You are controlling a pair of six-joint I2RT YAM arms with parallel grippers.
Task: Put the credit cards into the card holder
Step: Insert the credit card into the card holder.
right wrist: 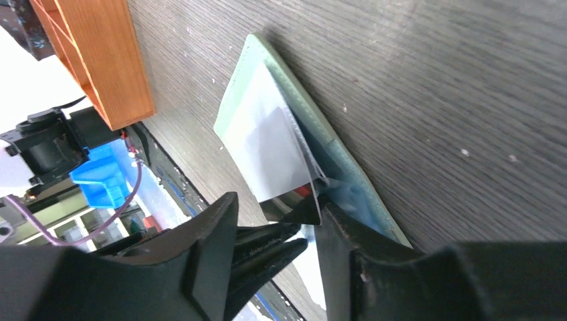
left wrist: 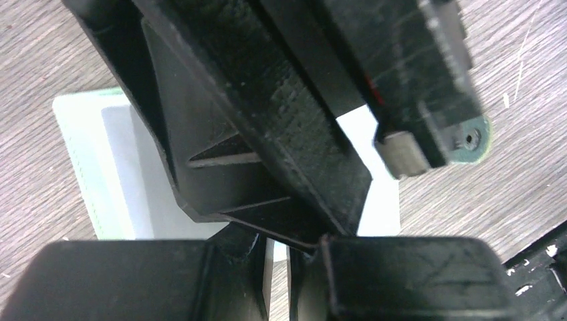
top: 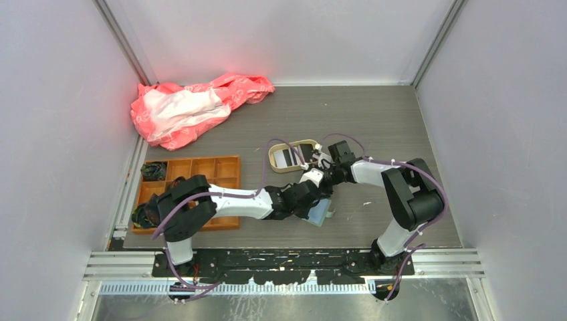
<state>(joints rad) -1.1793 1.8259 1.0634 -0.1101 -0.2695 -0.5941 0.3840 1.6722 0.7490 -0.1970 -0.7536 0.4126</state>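
My left pincer (left wrist: 289, 267) is squeezed to a thin slit, with a pale strip of the small, flat, sage-green folding card holder (right wrist: 294, 80) caught between the fingers. My right pincer (right wrist: 277, 207) stands partly spread, its two black fingers clamping nothing. The corner of the holder's pale inner face lies just beside one of them.

The card holder rests on the table between my two wrists, near the front edge and close in front of the rounded beige tray (top: 286, 170), where thin dark and white plastic credit cards (top: 289, 158) lie. It is open, green back down, with the pale face tilted up from it. From my right wrist its long edge runs diagonally, the far short end pointing away from my fingers. From above, my wrists hide too much of it to read the axis.

The table (top: 388, 134) is dark grey with a wood grain. A compartmented orange tray (top: 200, 167) sits to the left, and a crumpled pink-and-white cloth (top: 194, 107) lies in the far left corner. Plain pale grey walls (top: 60, 134) enclose three sides.
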